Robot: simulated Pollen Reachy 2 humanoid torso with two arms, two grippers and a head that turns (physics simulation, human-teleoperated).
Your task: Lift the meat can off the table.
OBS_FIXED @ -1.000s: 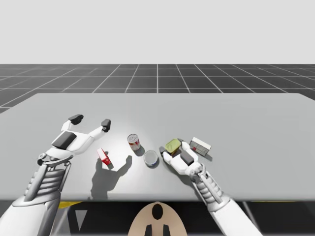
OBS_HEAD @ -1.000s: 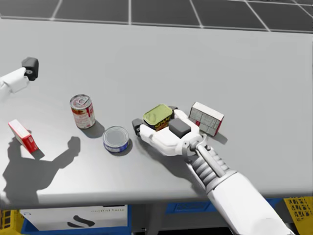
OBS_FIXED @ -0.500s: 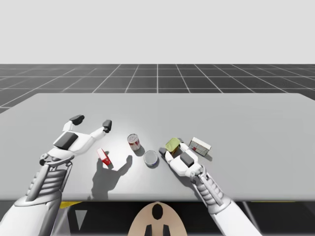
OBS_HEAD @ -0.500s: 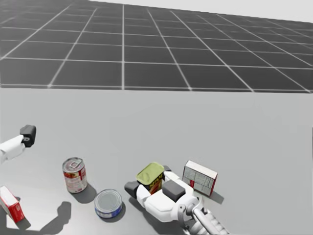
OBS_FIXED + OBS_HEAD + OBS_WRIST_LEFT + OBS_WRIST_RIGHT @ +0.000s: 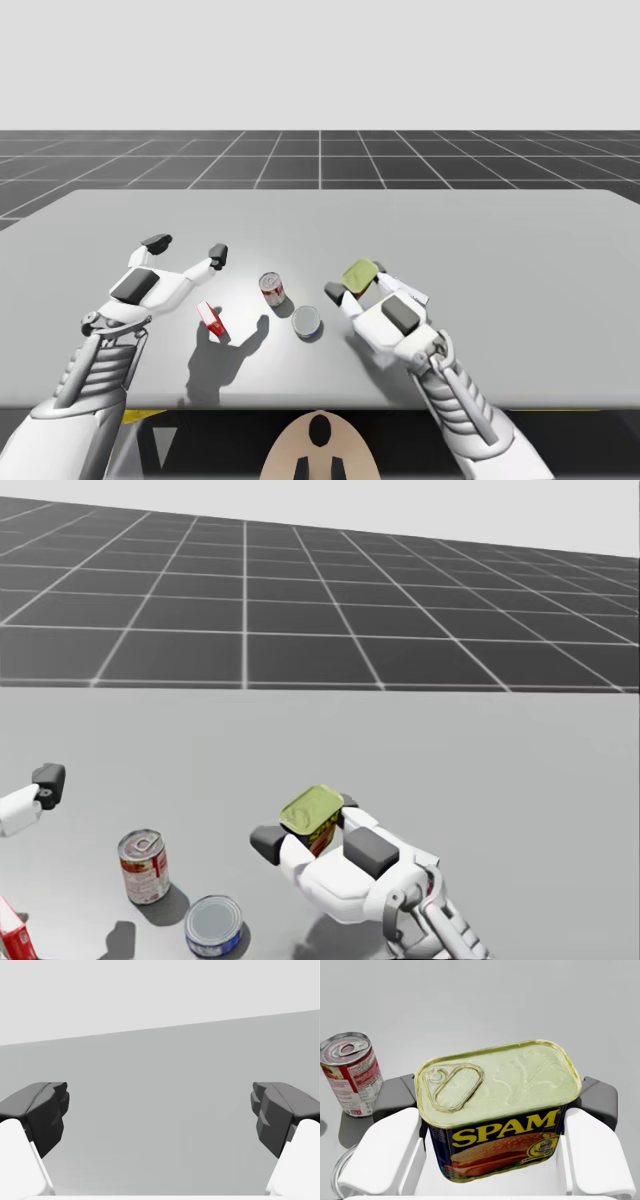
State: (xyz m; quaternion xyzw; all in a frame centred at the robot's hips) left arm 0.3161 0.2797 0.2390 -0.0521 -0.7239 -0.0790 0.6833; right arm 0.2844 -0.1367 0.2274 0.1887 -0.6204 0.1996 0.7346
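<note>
Left hand: my left hand hovers above the flat grey bench, its fingers spread wide with nothing between them.
Red box: a small red box stands on the bench near that hand.
Round can: a red-and-white cylindrical can stands upright, between the box and my right hand.
Tin: a flat blue round tin lies just beside the round can, nearer me.
Meat can: the blue rectangular metal meat can with a pale gold pull-tab lid sits clamped from two sides in my right hand.
Change: a second ago the meat can rested on the bench; my right hand has since risen with it, and my head has turned upward.
Meaning: I judge the meat can clear of the bench, so the lift looks essentially made. Only a steady hold remains.
</note>
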